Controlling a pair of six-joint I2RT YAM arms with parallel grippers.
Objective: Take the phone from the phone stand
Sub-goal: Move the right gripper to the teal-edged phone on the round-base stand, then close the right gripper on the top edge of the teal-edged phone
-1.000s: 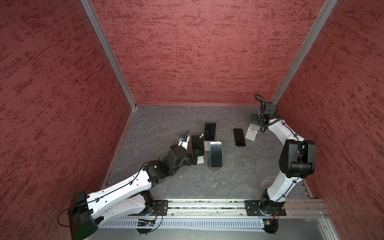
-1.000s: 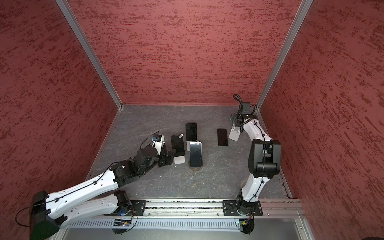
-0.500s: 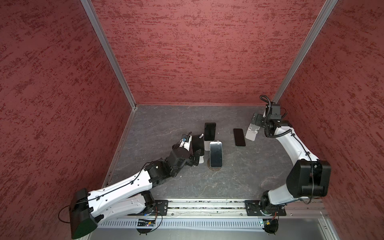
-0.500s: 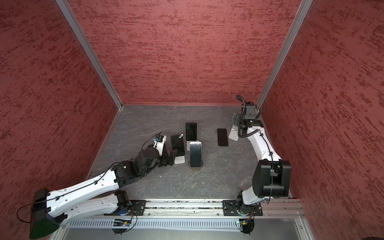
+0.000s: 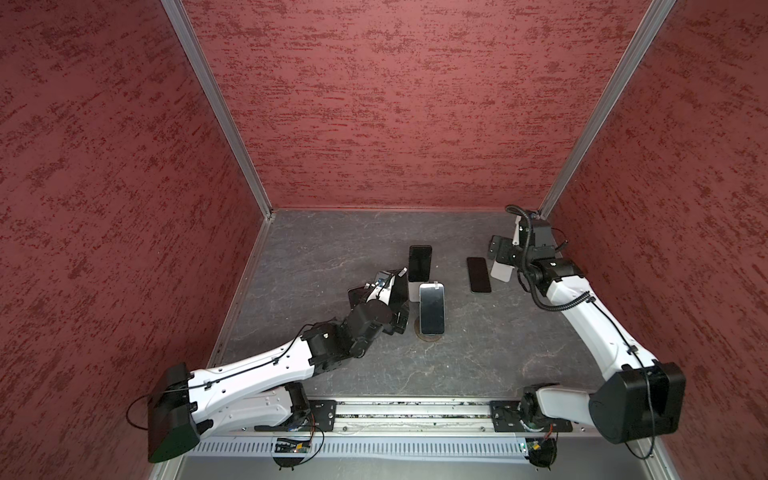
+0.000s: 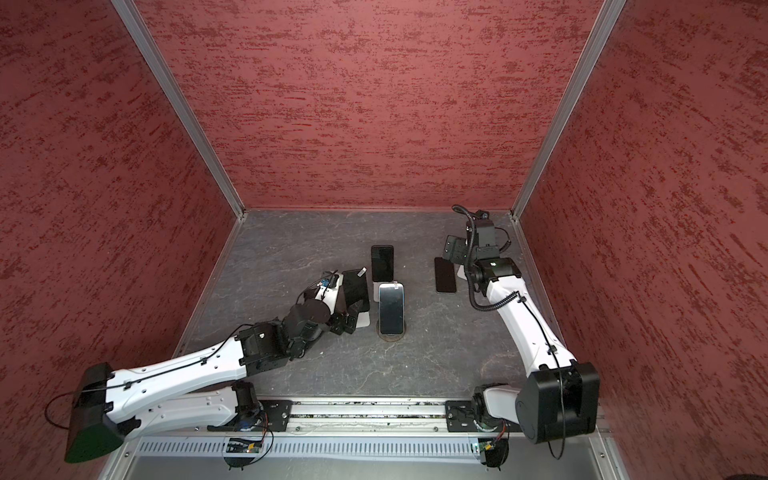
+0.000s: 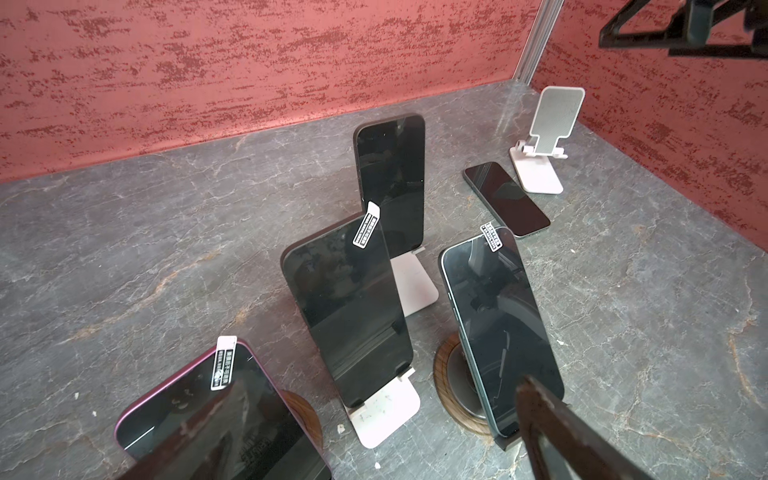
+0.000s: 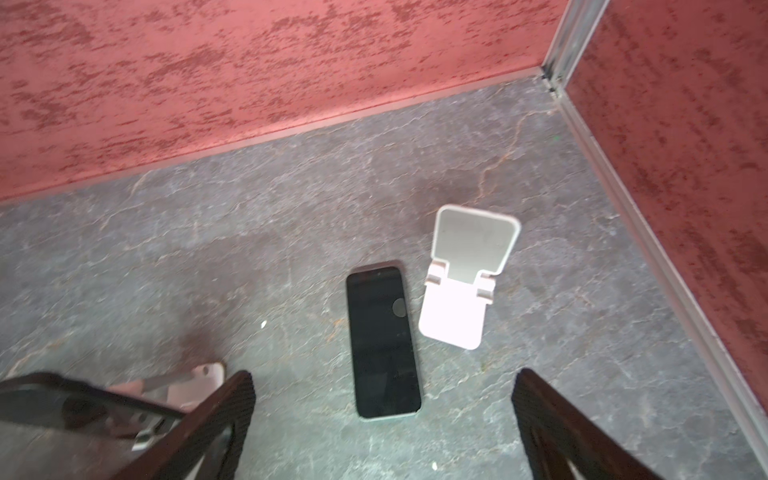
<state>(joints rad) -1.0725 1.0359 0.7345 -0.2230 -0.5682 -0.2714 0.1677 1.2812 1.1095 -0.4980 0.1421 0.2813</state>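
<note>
Several dark phones lean on stands mid-floor. A stickered phone rests on a pale stand, and my left gripper is open just in front of it, touching nothing. One of its fingers is beside a green-edged phone on a round wooden stand; the other blurs over a purple phone. Another phone lies flat next to an empty pale stand. My right gripper hangs open above that phone's near end, holding nothing.
A further phone stands on a pale stand behind the cluster. Red walls close in the grey floor; the empty stand sits near the back right corner. The arms' base rail runs along the front edge.
The right arm's elbow has swung down and outward toward the front right while its gripper stayed near the empty stand. The left arm has barely shifted.
</note>
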